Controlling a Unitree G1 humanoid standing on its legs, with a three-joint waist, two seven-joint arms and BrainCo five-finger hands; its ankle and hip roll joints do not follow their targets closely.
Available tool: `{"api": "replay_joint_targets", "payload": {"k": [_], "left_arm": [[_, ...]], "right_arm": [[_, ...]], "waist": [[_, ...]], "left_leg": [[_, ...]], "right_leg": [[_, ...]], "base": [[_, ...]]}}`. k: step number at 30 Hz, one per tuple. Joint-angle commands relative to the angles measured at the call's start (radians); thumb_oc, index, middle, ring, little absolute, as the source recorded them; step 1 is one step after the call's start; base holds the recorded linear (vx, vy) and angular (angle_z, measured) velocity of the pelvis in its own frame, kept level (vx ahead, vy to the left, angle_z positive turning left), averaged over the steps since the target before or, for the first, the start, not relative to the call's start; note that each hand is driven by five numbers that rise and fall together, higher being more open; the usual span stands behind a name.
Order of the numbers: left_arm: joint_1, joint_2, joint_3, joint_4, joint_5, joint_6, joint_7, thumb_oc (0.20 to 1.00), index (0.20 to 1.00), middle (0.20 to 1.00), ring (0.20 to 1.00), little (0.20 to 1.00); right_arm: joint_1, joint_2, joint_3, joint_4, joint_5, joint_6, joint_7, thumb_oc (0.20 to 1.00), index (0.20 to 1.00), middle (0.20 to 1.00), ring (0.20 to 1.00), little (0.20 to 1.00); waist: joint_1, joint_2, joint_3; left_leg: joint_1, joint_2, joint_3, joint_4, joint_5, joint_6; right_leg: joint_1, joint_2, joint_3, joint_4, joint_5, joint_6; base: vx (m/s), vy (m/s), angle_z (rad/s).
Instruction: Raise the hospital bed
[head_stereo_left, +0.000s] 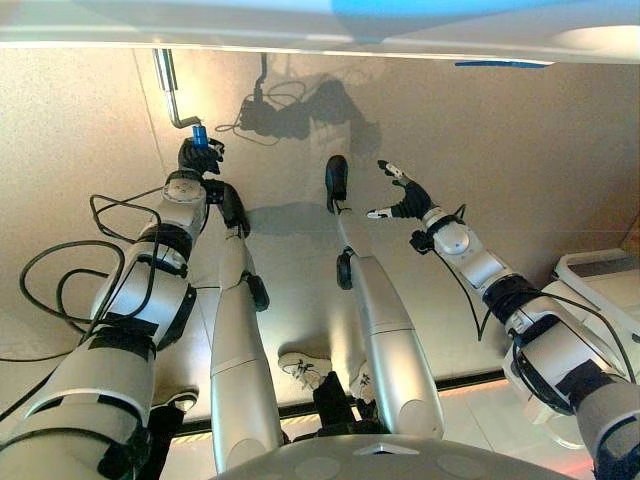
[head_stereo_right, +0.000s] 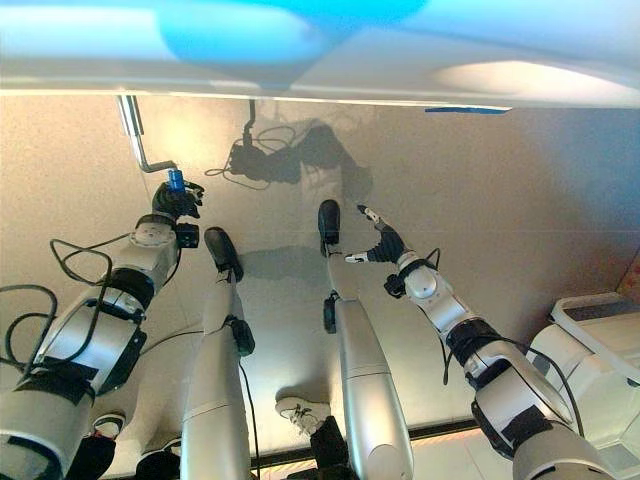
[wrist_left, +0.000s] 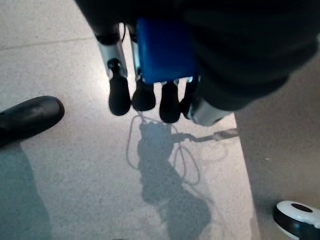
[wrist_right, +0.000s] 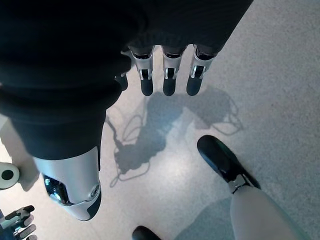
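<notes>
A metal crank (head_stereo_left: 168, 90) hangs from under the edge of the hospital bed (head_stereo_left: 300, 30) at the upper left. It ends in a blue handle (head_stereo_left: 200, 135). My left hand (head_stereo_left: 198, 157) is curled round that blue handle (wrist_left: 165, 50), with the dark fingertips (wrist_left: 144, 97) wrapped over it in the left wrist view. My right hand (head_stereo_left: 405, 195) hovers over the floor to the right, apart from the crank, fingers spread and holding nothing. The right wrist view has its fingers (wrist_right: 167, 75) straight above the bare floor.
The bed's white end panel spans the top of both eye views. A white machine (head_stereo_left: 600, 280) stands on the floor at the right. A white caster (wrist_left: 297, 217) sits near the crank side. The floor is pale speckled tile.
</notes>
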Motion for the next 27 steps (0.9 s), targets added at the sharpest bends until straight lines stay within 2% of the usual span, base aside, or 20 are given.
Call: {"api": "replay_joint_targets", "payload": {"k": [1, 12, 21, 27], "left_arm": [[0.002, 0.022, -0.017, -0.060, 0.019, -0.041, -0.002, 0.200, 0.200, 0.200, 0.200, 0.200], [-0.009, 0.014, -0.104, -0.228, -0.018, -0.081, -0.005, 0.200, 0.200, 0.200, 0.200, 0.200], [0.071, 0.065, -0.164, -0.476, -0.098, -0.121, -0.044, 0.200, 0.200, 0.200, 0.200, 0.200], [0.140, 0.142, -0.184, -0.656, -0.140, -0.139, -0.063, 0.200, 0.200, 0.200, 0.200, 0.200]], "right_arm": [[0.038, -0.012, -0.014, -0.060, -0.003, -0.005, -0.003, 1.000, 1.000, 1.000, 1.000, 1.000], [0.049, -0.031, -0.014, -0.053, -0.011, 0.003, -0.005, 1.000, 1.000, 1.000, 1.000, 1.000], [0.092, -0.065, -0.037, -0.088, -0.013, 0.006, 0.005, 1.000, 1.000, 1.000, 1.000, 1.000], [0.125, -0.090, -0.058, -0.117, -0.015, 0.005, 0.009, 1.000, 1.000, 1.000, 1.000, 1.000]], "waist": [[0.030, -0.043, 0.033], [0.035, -0.027, 0.045], [0.051, -0.007, 0.049], [0.064, 0.005, 0.052]], "left_leg": [[0.041, -0.029, -0.017, 0.042, -0.050, 0.030], [0.041, -0.031, -0.019, 0.048, -0.049, 0.031], [0.038, -0.037, -0.021, 0.050, -0.045, 0.031], [0.039, -0.042, -0.021, 0.048, -0.042, 0.030]], "right_leg": [[0.008, 0.025, 0.025, 0.076, -0.014, 0.102], [0.004, 0.020, 0.022, 0.085, -0.011, 0.102], [0.004, 0.017, 0.020, 0.082, -0.008, 0.101], [0.006, 0.013, 0.016, 0.081, -0.007, 0.102]], "base": [[0.00, 0.000, 0.00], [0.00, 0.000, 0.00], [0.00, 0.000, 0.00], [0.00, 0.000, 0.00]]}}
